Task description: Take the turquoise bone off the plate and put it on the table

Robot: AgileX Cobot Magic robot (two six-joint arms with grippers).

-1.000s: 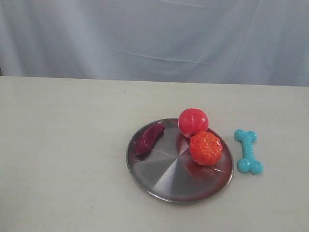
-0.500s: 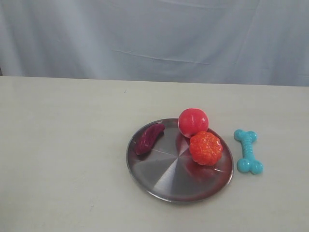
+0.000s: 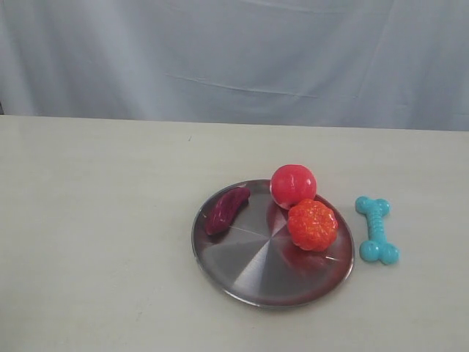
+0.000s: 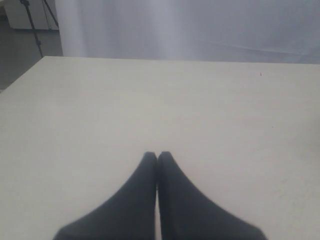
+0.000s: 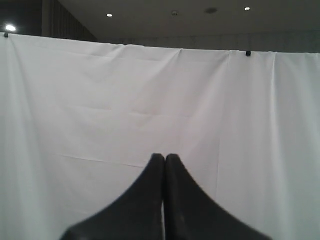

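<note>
The turquoise bone point(image 3: 377, 229) lies flat on the cream table point(image 3: 95, 220), just off the right rim of the steel plate point(image 3: 253, 260), apart from it. Neither arm shows in the exterior view. In the left wrist view my left gripper point(image 4: 157, 156) is shut with nothing in it, over bare tabletop point(image 4: 150, 105). In the right wrist view my right gripper point(image 5: 164, 157) is shut and empty, facing a white curtain point(image 5: 100, 100); no task object shows there.
On the plate sit a dark purple elongated toy point(image 3: 226, 210) at its left, a red ball point(image 3: 293, 185) at its back rim and an orange ridged ball point(image 3: 312, 224) at the right. A pale curtain point(image 3: 234, 59) hangs behind the table.
</note>
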